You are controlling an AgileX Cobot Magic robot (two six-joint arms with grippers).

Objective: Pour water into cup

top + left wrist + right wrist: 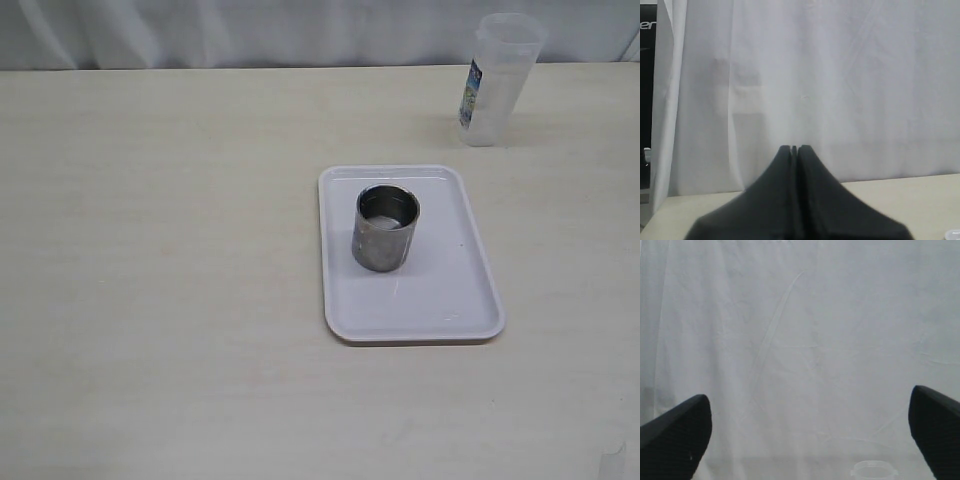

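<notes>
The cup (385,228) is a short, shiny steel one. It stands up straight on a white tray (345,290), with its open top facing up. It sits a bit closer to the far edge of the tray than to the near edge. There is bare tray all around it, and the most room is in front. I cannot tell if there is water in it.

The tray lies flat on the pale table (150,260), a little to the right of the middle. A big stretch of table is open on the left side and in front.

A tall see-through plastic pitcher (497,80) with a blue-green label stands far back on the right, close to the table's far edge. It is well apart from the tray. A white curtain (250,30) hangs behind the table.

The left gripper (794,149) is closed tight, its two black fingers pressed together with nothing in between. The right gripper (809,405) is spread wide and holds nothing. Just the pitcher's rim shows low down between its fingers.
</notes>
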